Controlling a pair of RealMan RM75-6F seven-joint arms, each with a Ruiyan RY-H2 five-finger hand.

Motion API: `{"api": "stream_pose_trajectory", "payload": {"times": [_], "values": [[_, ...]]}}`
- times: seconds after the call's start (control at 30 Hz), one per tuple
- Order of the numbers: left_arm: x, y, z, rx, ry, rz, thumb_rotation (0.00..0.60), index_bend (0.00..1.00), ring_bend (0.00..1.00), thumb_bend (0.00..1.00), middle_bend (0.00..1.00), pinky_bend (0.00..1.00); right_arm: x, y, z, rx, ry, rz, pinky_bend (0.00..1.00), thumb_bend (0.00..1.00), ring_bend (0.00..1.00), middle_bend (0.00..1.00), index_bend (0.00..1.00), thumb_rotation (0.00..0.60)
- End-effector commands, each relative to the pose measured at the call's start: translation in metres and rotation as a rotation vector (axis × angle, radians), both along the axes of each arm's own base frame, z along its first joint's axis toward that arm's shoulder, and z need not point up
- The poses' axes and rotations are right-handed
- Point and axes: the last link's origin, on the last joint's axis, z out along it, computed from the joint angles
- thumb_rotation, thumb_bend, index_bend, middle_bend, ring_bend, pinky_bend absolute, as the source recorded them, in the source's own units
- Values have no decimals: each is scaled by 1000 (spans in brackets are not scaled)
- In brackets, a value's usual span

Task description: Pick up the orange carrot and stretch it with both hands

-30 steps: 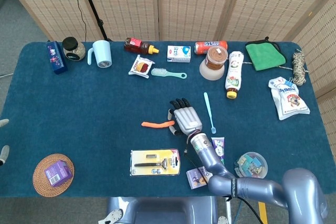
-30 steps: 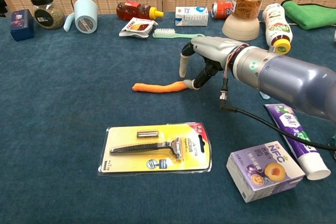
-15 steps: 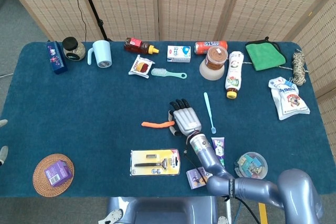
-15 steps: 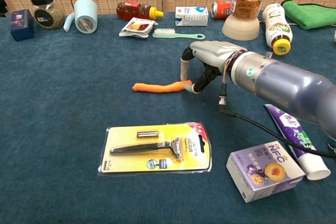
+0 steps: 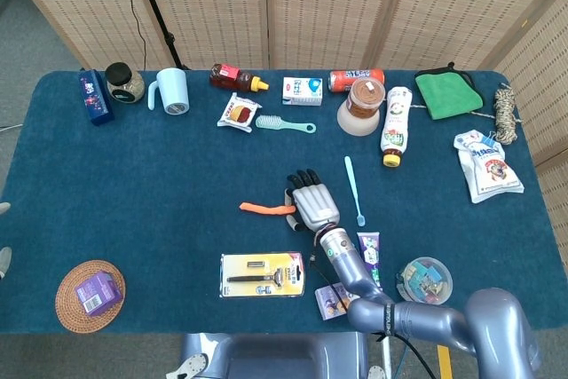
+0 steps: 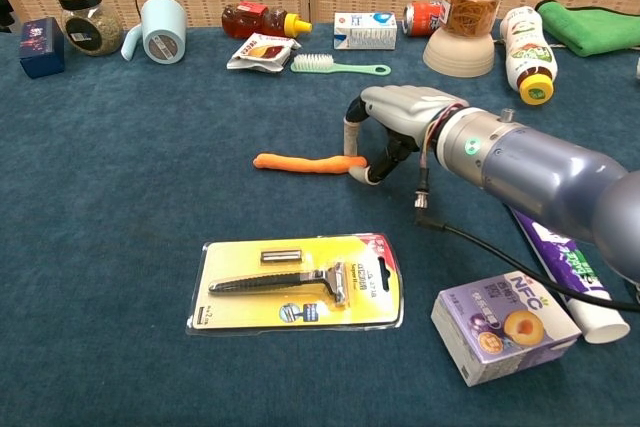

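Note:
The orange carrot [image 5: 264,209] [image 6: 298,161] lies flat on the blue table cloth, near the middle. My right hand [image 5: 315,204] [image 6: 398,115] comes down over the carrot's right end. A finger stands behind the tip and the thumb curls in front of it, pinching that end. The rest of the carrot stretches away to the left on the cloth. The head view shows only the fingertips of my left hand, at its left edge.
A yellow razor pack [image 6: 297,282] lies just in front of the carrot. A purple juice box [image 6: 505,329] and toothpaste tube [image 6: 565,272] sit under my right forearm. A light blue toothbrush [image 5: 354,190] lies right of the hand. Bottles, a brush, a mug and jars line the far edge.
My right hand has sunk lower and closed in on the carrot's right end. The carrot has shifted slightly on the cloth.

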Motion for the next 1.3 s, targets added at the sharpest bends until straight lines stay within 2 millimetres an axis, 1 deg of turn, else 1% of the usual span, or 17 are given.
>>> {"api": "stream_pose_trajectory", "payload": {"times": [0.03,0.47,0.9,1.1,1.23,1.3], "values": [[0,0,1,2,0,0,600,199,123,422,116,118,1,0,0,-4,-4,-1,0,411,0,148,420,600],[-2,-1,3,7,4,5,600,199,123,423,116,118,2,0,-7,-12,5,-2,0,410,0,149,418,600],[-3,-1,4,9,1,2,600,199,123,423,116,118,3,7,-9,-23,-6,-3,0,411,0,190,504,600],[-4,-2,5,13,0,6,600,199,123,422,116,118,1,11,-13,-16,4,-3,0,410,1,193,501,600],[-5,-2,5,12,0,6,600,199,123,422,116,118,2,12,-16,-17,8,0,0,411,23,212,528,600],[-5,-3,5,14,0,6,600,199,123,423,116,118,2,12,-17,-19,10,-1,0,415,52,240,568,600]]}}
